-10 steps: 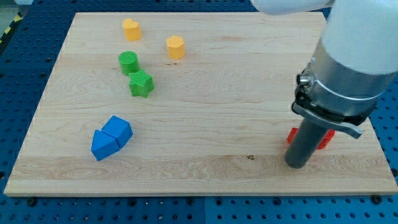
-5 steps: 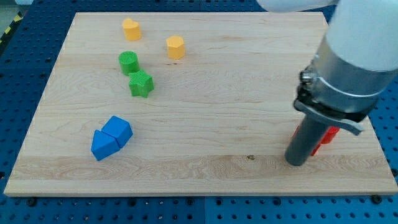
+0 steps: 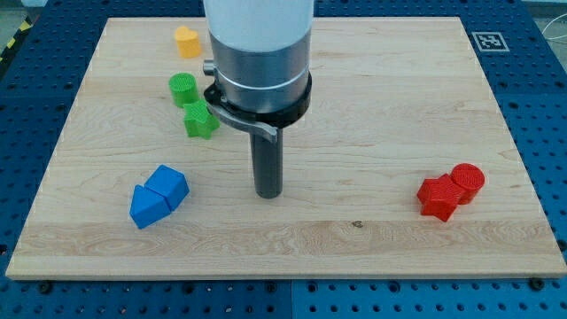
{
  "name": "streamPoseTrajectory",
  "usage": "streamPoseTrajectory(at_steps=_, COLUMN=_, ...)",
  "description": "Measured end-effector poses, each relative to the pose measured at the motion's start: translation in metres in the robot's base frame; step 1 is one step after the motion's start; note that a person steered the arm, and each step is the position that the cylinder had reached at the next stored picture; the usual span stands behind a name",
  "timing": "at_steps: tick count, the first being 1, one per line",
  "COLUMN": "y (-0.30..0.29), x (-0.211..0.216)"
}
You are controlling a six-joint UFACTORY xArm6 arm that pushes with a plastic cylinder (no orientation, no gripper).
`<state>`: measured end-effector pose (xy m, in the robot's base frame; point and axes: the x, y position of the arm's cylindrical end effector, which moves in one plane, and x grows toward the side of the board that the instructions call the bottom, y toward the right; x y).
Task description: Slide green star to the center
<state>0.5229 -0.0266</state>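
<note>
The green star [image 3: 200, 120] lies on the wooden board [image 3: 372, 115] at the upper left, just below a green cylinder [image 3: 182, 89]. My tip [image 3: 268, 193] rests on the board near the middle, below and to the right of the star, about a block's width or more away from it. The arm's body hides part of the board above the tip.
A yellow block [image 3: 185, 41] sits at the top left, partly beside the arm. Two blue blocks [image 3: 158, 195] touch each other at the lower left. A red star [image 3: 438, 197] and a red cylinder [image 3: 467, 181] touch at the right.
The arm has swept from the right side, beside the red blocks, to the board's middle. It now hides the second yellow block. The red blocks have moved slightly.
</note>
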Motion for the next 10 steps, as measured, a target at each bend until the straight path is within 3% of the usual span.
streamPoseTrajectory(at_steps=2, y=-0.019, x=-0.028)
streamPoseTrajectory(at_steps=6, y=-0.103, x=-0.017)
streamPoseTrajectory(at_steps=8, y=-0.124, x=-0.069)
streamPoseTrajectory(at_steps=10, y=-0.078, x=-0.095)
